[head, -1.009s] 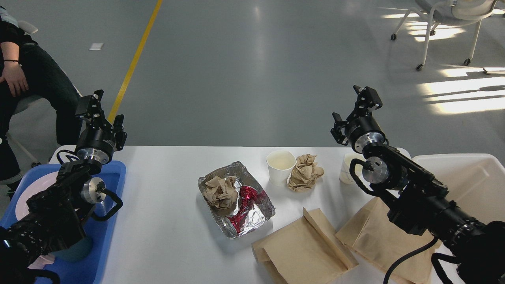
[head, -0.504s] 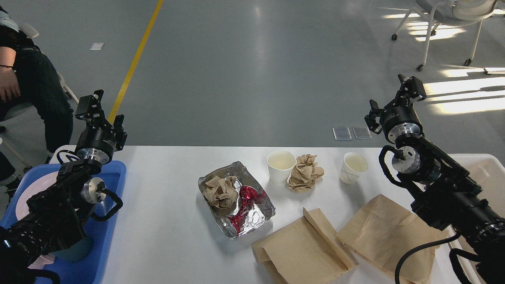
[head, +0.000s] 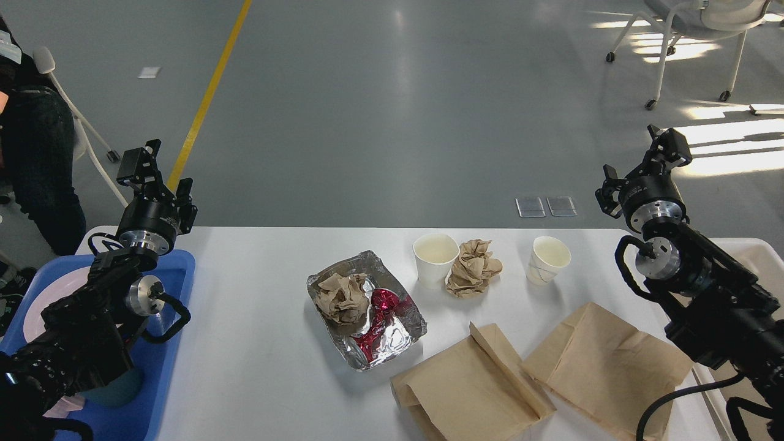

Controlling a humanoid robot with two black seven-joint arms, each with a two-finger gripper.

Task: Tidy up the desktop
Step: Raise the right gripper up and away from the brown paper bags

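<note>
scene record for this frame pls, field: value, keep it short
surface: white desktop
left gripper: raised above blue tray, open, empty
right gripper: raised at right edge, open, empty
foil container: centre, holds crumpled brown paper and red wrapper
paper cups: one upright mid-table, one upright, further right
loose paper ball: between the cups, touching the left one
paper bags: two flat at near edge, and
off-white bin: far right
tidy status: litter not yet cleared
</note>
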